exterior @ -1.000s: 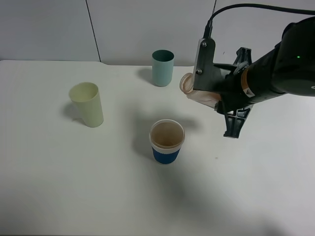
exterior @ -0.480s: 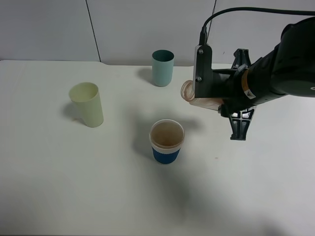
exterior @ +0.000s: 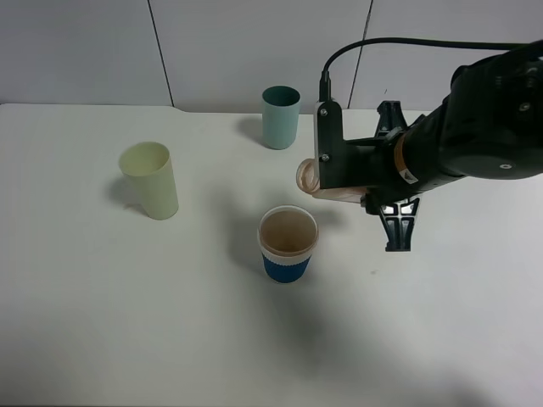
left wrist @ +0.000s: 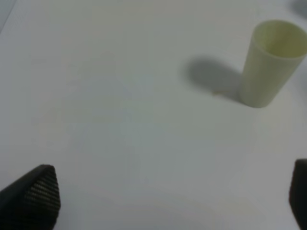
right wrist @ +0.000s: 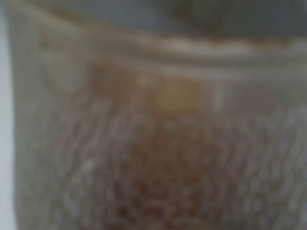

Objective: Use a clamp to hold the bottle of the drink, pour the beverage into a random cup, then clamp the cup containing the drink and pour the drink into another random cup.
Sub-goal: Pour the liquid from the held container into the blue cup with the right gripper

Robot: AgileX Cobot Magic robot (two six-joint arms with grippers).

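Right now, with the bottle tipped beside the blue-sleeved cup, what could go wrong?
The small translucent plastic bottle lies tipped in the right pincer, its open mouth by the rim of the short blue-sleeved cup, not clearly over the middle: drink could splash onto the white table. That cup stands unheld; lowering the neck might knock it.

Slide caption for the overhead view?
Right gripper holds the bottle tipped sideways, mouth near the blue-sleeved cup.

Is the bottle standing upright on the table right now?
No, the bottle hangs tipped on its side in the air, its open mouth close to the blue cup.
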